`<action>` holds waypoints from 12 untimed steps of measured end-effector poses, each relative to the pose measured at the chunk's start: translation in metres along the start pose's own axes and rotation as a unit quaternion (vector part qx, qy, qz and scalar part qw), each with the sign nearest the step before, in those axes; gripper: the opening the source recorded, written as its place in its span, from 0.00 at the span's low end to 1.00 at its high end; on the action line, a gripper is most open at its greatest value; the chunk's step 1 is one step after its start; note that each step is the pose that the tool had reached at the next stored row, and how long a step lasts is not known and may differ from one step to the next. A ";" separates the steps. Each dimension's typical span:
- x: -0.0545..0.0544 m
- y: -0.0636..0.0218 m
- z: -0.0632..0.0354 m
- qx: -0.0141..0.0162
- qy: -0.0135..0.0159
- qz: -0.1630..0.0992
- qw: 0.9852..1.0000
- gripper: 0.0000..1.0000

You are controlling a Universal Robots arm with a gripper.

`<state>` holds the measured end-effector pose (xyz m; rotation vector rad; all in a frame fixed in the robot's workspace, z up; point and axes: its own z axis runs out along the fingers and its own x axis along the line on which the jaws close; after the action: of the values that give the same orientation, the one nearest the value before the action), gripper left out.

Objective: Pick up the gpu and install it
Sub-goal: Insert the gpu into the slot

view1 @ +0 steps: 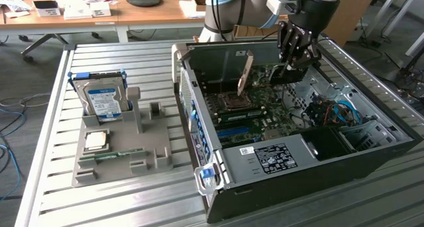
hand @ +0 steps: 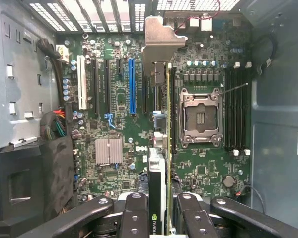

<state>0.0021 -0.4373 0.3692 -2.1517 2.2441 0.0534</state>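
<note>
Big slatted metal tabletop (view1: 132, 197) takes up most of the exterior view, and an open computer case (view1: 298, 187) lies on its side across the right half of it. The robot arm (view1: 318, 3) comes in at the upper right of that frame, with its tool (view1: 293, 63) reaching down inside the case close to the far wall. Over on the left is a gray parts tray (view1: 149, 160) with a hard drive (view1: 103, 98) standing upright at the back, and a square chip (view1: 96, 140) and a memory stick (view1: 112, 155) lying nearer the front. In the wrist view you're looking straight at the motherboard (hand: 139, 134). The gpu (hand: 167, 124) is seen edge-on, clamped between the tool's fingers (hand: 136, 213), so the tool is closed on the card. The card lines up between the blue slot (hand: 132, 84) and the CPU socket (hand: 201, 116), with its silvery bracket (hand: 161, 37) toward the vented rear wall. Can't tell if it's actually seated in a slot.
</note>
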 end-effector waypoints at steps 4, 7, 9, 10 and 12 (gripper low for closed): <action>0.000 0.0000 0.0006 0.000 0.000 0.000 1.000 0.27; 0.000 0.0000 0.0008 0.000 0.000 0.000 1.000 0.27; 0.000 0.0000 0.0008 0.000 0.000 0.000 1.000 0.27; 0.000 0.0000 0.0008 0.000 0.000 0.000 1.000 0.27; 0.000 0.0000 0.0010 0.000 0.000 0.000 1.000 0.27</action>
<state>0.0021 -0.4373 0.3682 -2.1514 2.2439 0.0537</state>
